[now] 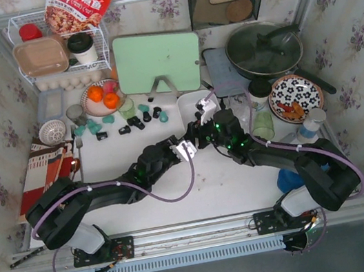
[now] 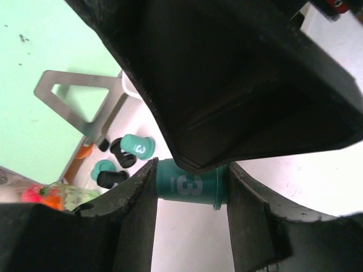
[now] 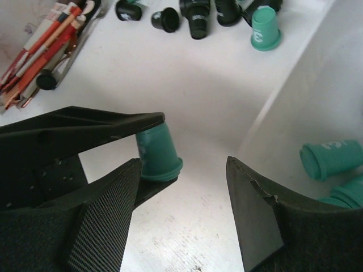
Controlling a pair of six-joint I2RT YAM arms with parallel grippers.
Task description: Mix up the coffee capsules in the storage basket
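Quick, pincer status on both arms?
Left pincer: closed on a teal capsule.
Right pincer: open, holding nothing.

Overhead looks down; wrist views share teal capsule (image 2: pixel 190 184).

White 3 on side of teal capsule (image 2: pixel 190 184), closest in left wrist view. Same 3 on second teal capsule (image 2: pixel 138 147) lying behind. Red bag (image 1: pixel 78 5), back left: bold white Chinese characters.
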